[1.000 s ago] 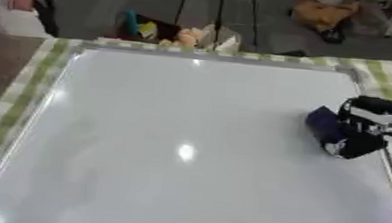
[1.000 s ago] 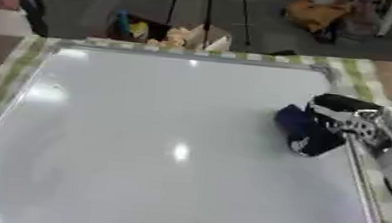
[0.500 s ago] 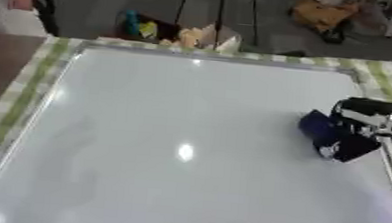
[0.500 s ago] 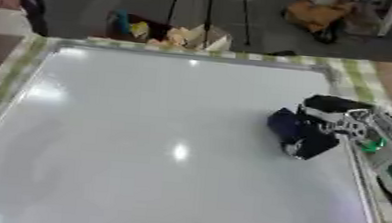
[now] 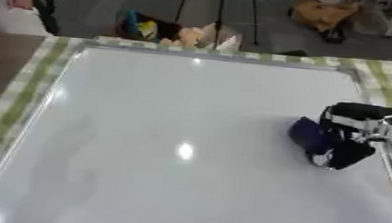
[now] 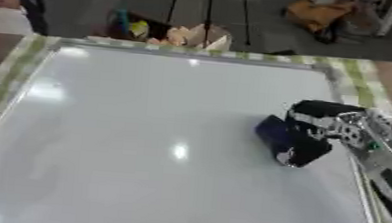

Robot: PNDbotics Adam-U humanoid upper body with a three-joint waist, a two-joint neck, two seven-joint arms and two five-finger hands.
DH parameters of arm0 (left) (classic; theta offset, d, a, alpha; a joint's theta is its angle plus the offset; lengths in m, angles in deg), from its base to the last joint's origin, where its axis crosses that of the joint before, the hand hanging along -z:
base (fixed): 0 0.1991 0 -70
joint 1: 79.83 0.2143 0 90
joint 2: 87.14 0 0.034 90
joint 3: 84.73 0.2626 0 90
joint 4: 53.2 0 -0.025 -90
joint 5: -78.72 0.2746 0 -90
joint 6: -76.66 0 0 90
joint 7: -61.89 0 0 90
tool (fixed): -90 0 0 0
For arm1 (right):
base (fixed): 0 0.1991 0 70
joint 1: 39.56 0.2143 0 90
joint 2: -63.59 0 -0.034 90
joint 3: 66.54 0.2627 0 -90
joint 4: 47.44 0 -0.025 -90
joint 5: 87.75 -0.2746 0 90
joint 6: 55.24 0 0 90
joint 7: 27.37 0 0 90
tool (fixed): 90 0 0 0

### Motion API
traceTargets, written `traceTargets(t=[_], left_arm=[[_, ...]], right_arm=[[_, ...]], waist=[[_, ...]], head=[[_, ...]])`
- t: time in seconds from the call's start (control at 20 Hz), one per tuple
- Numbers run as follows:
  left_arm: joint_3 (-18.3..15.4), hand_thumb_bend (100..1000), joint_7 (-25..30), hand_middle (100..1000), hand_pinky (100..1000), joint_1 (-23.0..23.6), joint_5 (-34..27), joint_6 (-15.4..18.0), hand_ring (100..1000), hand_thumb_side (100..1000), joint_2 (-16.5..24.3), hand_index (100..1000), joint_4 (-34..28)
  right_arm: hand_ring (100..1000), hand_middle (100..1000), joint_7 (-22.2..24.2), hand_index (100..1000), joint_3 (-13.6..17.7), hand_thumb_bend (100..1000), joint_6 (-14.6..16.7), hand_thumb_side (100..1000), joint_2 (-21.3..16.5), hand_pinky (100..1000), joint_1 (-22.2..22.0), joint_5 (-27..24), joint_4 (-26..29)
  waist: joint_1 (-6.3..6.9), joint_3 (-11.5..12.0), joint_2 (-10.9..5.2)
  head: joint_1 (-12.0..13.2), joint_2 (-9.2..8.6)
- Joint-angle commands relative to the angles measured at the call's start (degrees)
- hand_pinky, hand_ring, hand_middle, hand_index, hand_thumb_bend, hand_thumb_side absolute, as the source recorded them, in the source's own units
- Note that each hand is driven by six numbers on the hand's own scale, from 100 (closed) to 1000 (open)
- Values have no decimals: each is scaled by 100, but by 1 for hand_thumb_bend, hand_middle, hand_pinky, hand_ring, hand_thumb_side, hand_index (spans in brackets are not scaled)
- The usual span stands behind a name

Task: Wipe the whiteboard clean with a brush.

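Evenly and fairly brightly lit from overhead. Small specular glare spot on the whiteboard (image 5: 145,129) slightly left of centre, with a second, broader patch of glare near its left edge in the right eye view. Faint soft shadow under the right hand (image 6: 317,130) and the dark blue brush (image 6: 272,132). Overall soft, slightly blurred; edges of hand and brush smeared. Background beyond the board's far edge darker and out of focus. Board edges converging toward the far side.

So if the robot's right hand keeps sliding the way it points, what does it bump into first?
Probably nothing soon: the right hand, curled on the dark blue brush, points left across bare whiteboard. The board's left frame would likely come first.
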Motion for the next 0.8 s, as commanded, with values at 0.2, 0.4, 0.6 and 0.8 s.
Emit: traceTargets(t=[0.2, 0.4, 0.6, 0.8], left_arm=[[-28, 216, -10, 757, 702, -84, -15, -4, 824, 974, 60, 769, -97], [-25, 216, -8, 757, 701, -86, -14, -5, 824, 975, 62, 769, -97], [-23, 216, -5, 757, 701, -90, -13, -6, 825, 975, 64, 769, -97], [-23, 216, -6, 757, 701, -91, -12, -6, 824, 975, 67, 768, -97]], right_arm=[[530, 274, 77, 373, 28, 100, -74, 352, -148, 501, 42, -252, 234], [536, 278, 62, 375, 35, 100, -125, 352, -175, 508, 27, -182, 248], [539, 279, -36, 378, 135, 100, -203, 347, -176, 512, 14, 10, 63], [542, 269, -146, 385, 236, 100, -236, 343, -178, 516, 1, 108, -128]], waist=[[1, -2, -154], [1, 3, -147], [0, 11, -136], [5, 10, -126]], head=[[18, 15], [18, -2], [15, -20], [21, -29]])
